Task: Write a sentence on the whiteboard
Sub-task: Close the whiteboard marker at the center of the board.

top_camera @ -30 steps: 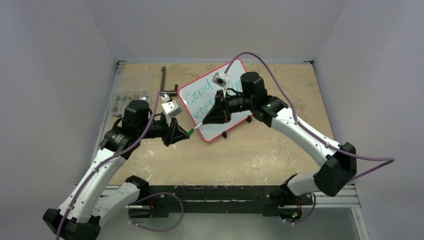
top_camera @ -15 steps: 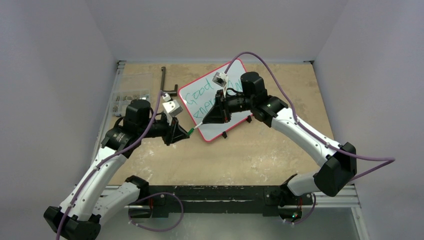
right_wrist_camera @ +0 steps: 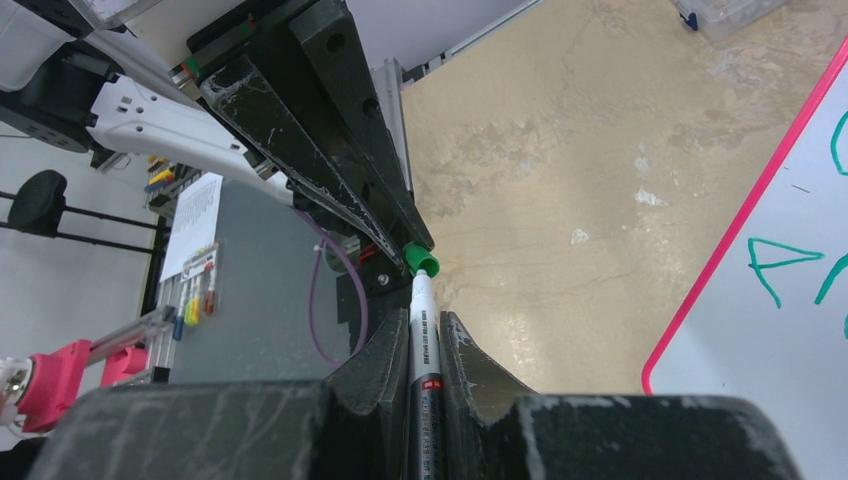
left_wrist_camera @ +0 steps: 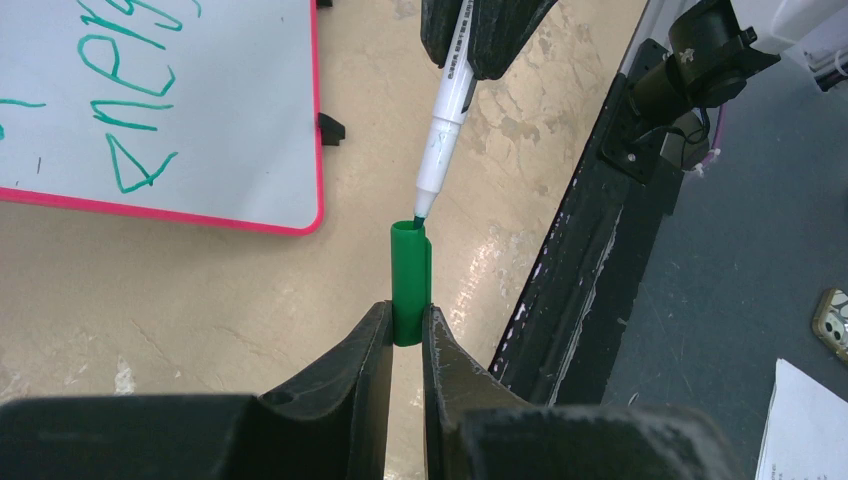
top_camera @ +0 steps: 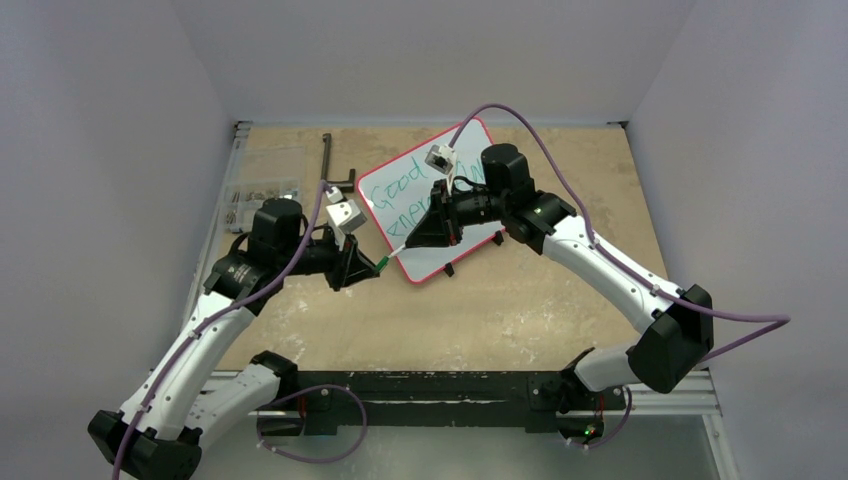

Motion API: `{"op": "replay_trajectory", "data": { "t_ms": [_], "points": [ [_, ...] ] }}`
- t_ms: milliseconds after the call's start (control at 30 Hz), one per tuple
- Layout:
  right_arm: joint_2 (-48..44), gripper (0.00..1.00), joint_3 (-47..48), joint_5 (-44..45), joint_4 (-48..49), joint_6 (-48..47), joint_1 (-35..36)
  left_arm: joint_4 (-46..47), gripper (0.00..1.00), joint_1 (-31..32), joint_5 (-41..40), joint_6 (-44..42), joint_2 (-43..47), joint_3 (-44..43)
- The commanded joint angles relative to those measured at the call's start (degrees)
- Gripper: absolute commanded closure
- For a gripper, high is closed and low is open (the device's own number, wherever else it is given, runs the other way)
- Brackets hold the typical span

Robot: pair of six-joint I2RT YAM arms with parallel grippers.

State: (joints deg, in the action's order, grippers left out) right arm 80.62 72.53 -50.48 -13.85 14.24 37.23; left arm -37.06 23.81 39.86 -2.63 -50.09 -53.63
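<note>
The whiteboard (top_camera: 412,262), red-framed, leans on the table at the back, and the green sentence (top_camera: 397,192) runs across it in two slanted lines. The left wrist view shows the whiteboard (left_wrist_camera: 240,130) and the sentence (left_wrist_camera: 135,110) at upper left. My right gripper (top_camera: 415,240) is shut on a white marker (right_wrist_camera: 420,340), held in front of the board's lower corner. My left gripper (left_wrist_camera: 408,320) is shut on the green cap (left_wrist_camera: 410,275). The marker's tip (left_wrist_camera: 422,208) sits right at the cap's mouth. The cap (top_camera: 381,264) hangs just left of the board's near corner.
A clear box of small parts (top_camera: 262,195) and a black bar tool (top_camera: 328,160) lie at the back left. The black base rail (top_camera: 430,385) runs along the table's near edge. Off the table's edge lie a phone (left_wrist_camera: 832,322) and paper (left_wrist_camera: 805,425).
</note>
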Motion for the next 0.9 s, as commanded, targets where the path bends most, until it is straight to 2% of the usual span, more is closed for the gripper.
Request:
{"op": "replay_trajectory", "data": {
  "t_ms": [0, 533, 867],
  "points": [
    [-0.3, 1.0, 1.7, -2.3, 0.5, -0.7, 0.5, 1.9, 1.0, 0.3, 2.4, -1.0, -0.9, -1.4],
    [1.5, 1.0, 1.0, -1.7, -0.8, -1.5, 1.5, 1.5, 1.0, 0.3, 1.8, -3.0, 0.2, -2.3],
    [3.6, 1.0, 2.7, -5.3, -5.5, -5.7, 1.6, 1.8, 1.0, 0.3, 3.2, -5.0, 2.1, -1.5]
  ]
}}
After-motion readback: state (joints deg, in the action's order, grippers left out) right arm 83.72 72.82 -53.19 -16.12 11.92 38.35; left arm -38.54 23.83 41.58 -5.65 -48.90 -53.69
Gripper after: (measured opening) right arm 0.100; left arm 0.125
